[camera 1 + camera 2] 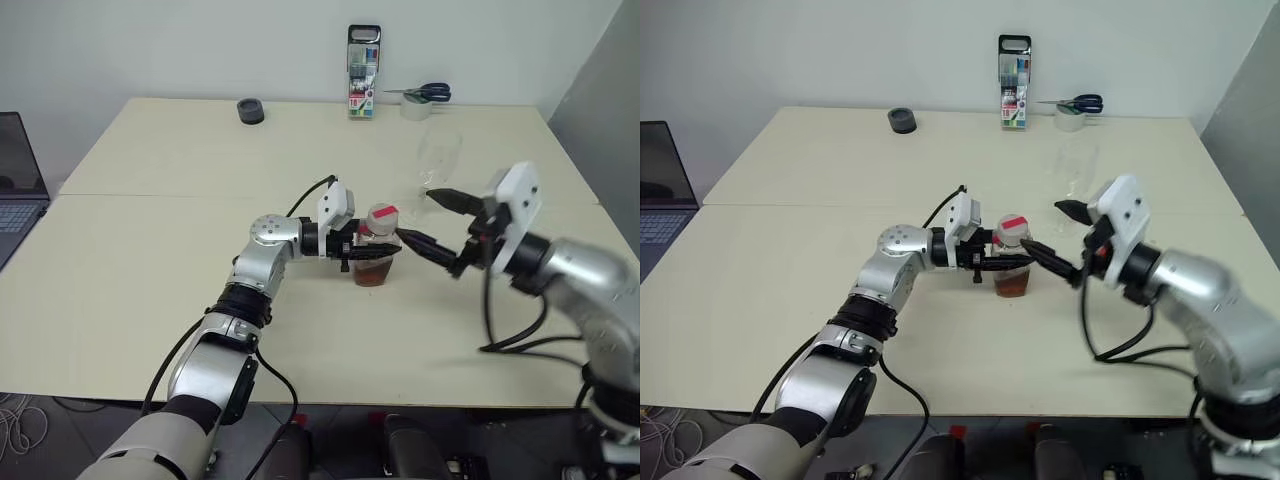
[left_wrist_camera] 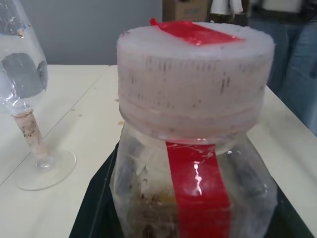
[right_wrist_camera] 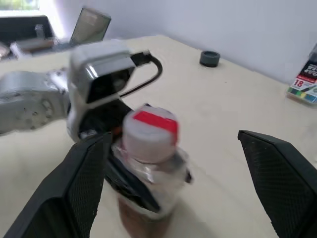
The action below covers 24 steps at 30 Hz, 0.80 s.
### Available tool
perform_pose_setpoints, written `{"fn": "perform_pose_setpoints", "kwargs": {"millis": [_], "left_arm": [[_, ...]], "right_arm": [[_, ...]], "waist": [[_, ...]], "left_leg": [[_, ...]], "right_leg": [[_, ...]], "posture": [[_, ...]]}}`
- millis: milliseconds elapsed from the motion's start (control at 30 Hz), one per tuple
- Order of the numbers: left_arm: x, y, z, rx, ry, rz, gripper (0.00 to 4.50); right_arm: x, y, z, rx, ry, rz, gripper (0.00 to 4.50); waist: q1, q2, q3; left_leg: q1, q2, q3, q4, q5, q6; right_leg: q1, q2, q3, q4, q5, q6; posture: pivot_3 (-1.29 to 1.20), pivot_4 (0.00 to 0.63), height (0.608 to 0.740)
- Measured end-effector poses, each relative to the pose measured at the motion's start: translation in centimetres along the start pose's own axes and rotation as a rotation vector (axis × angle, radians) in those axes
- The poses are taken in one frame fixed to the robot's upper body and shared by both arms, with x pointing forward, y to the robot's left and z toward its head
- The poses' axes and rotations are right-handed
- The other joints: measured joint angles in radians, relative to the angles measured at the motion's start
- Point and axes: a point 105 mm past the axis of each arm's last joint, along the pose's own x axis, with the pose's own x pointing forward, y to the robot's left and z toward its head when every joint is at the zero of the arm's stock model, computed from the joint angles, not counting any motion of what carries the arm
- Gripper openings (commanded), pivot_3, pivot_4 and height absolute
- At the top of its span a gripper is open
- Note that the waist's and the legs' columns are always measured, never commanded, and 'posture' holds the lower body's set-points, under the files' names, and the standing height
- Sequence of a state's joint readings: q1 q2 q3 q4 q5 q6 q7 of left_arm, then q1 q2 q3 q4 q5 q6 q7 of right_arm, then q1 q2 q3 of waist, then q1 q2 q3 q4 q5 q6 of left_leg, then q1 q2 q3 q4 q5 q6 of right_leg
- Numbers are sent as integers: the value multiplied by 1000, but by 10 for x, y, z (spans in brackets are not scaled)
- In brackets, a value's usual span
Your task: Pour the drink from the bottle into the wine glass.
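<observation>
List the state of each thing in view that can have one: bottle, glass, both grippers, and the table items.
Small clear plastic bottle: upright on the table, white cap on, reddish-brown drink low inside.
Clear stemmed wine glass: upright, empty.
Left gripper: shut on the bottle.
Right gripper: open, fingers to the right of the bottle's cap, not gripping.
Marker pen case: standing upright.
Scissors: closed, lying on the tape roll.

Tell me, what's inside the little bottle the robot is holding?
The bottle has reddish-brown drink sitting in its lower part. Its white cap with red tape is on. The left gripper's fingers cover part of its middle, so the exact level there is hidden.
</observation>
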State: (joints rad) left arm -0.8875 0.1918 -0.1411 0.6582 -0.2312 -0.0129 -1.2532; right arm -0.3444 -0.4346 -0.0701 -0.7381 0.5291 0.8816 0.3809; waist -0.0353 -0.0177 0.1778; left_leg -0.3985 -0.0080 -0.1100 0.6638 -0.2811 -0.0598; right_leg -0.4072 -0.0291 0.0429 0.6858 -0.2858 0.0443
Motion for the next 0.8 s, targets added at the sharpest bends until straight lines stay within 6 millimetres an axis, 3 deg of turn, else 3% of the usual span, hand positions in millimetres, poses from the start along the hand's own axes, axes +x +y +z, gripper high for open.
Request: {"fn": "perform_pose_setpoints", "kwargs": {"millis": [167,333,733,800], "left_arm": [[2,6,5,35,-5,24,1692],[4,6,3,29,-14,26,1692],[5,8,4,43,-15,35,1692],[5,8,4,47,-14,40,1692]], "right_arm": [[14,3,-5,-41,-3,-181,4334],[27,7,-6,-50,-16,-229,4334],[41,-5,-5,-30,-55,-304,4334],[42,-4,-5,-24,-57,-299,3778]], "waist": [[0,0,0],[-2,0,0],[-9,0,0],[-10,0,0]], "left_leg": [[1,0,0,1,0,0],[1,0,0,1,2,-3],[1,0,-1,0,2,-3],[1,0,-1,0,2,-3]], "right_leg": [[0,0,0,2,0,0],[0,0,0,1,0,0],[0,0,0,2,0,0],[0,0,0,2,0,0]], "posture": [[0,150,740],[0,150,740],[0,150,740],[0,150,740]]}}
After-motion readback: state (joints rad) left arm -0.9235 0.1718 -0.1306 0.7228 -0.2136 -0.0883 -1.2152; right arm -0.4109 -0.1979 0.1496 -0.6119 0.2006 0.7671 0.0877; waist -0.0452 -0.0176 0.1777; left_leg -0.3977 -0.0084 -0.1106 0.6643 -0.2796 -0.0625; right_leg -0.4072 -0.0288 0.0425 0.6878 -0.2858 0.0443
